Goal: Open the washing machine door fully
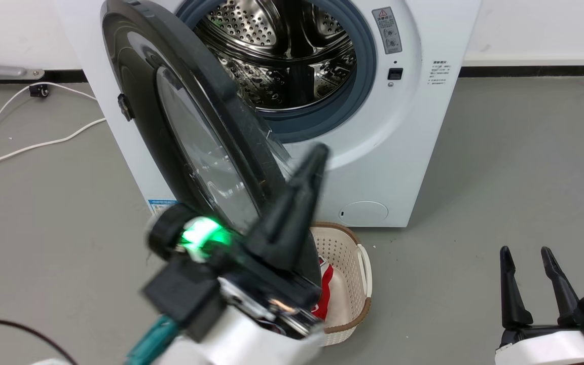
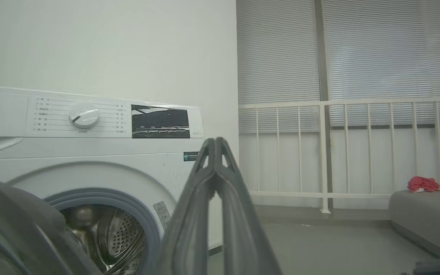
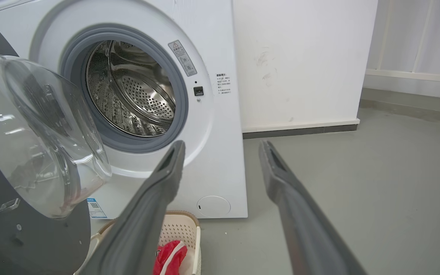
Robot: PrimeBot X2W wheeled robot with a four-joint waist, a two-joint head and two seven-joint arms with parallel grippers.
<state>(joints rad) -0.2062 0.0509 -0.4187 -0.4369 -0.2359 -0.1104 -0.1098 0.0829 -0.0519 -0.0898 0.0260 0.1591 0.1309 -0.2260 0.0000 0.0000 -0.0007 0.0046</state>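
White washing machine [image 1: 403, 152]: a front-loading box is seen standing on the grey floor [image 1: 500, 177] against a pale wall. Its perforated steel drum [image 1: 282, 56] and grey rubber gasket [image 1: 365, 76] are exposed.
Black washing machine door [image 1: 135, 86]: a large glossy disc with a bulging clear glass bowl [image 3: 33, 126] at centre. It is hinged at the left of the head view and is swung partway out, angled away from the opening.
Left claw [image 1: 318, 150]: the fingers are pressed together with nothing between them. The tip is seen at the door's free edge, on the drum side; contact cannot be told.
Right claw [image 1: 525, 252]: the fingers are spread wide and empty, held low and well apart from the washer.
Cream perforated basket [image 1: 358, 253]: set on the floor just in front of the washer, below the door. A red cloth [image 1: 326, 289] is contained in it.
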